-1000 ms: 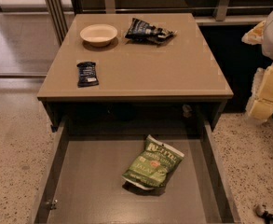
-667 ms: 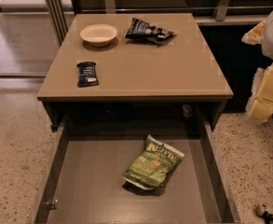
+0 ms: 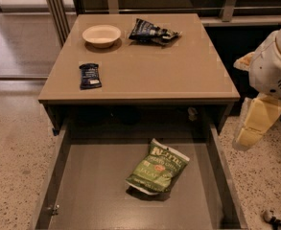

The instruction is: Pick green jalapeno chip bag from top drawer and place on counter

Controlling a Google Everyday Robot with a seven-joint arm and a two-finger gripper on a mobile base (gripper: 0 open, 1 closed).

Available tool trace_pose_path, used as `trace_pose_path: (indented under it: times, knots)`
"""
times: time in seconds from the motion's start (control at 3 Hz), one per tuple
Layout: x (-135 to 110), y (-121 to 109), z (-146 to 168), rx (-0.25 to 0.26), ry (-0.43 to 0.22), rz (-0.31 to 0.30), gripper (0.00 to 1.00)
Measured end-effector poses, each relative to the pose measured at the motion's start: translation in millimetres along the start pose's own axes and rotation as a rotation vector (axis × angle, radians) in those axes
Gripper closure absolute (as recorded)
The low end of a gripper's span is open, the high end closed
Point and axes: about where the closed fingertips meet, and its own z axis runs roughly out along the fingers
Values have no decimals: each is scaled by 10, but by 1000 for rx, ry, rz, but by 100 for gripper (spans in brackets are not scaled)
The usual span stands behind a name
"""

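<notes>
The green jalapeno chip bag lies flat on the bottom of the open top drawer, right of the drawer's middle, with its white lettering facing up. The tan counter sits above and behind the drawer. My gripper, pale yellow under a white arm housing, hangs at the right edge of the view, beside the counter's front right corner. It is to the right of the drawer and well apart from the bag. It holds nothing.
On the counter are a cream bowl at the back left, a dark navy chip bag at the back middle and a small dark blue bar wrapper at the left. Speckled floor surrounds the drawer.
My arm and gripper have moved down and a little left, toward the drawer's right side. The bag and the things on the counter have not moved.
</notes>
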Motion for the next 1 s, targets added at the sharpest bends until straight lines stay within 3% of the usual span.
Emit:
trace_pose_path:
  times: [0.67, 1.0]
  knots:
    - [-121, 520, 729, -62, -84, -9, 0]
    - [-89, 665, 1032, -51, -68, -21, 0]
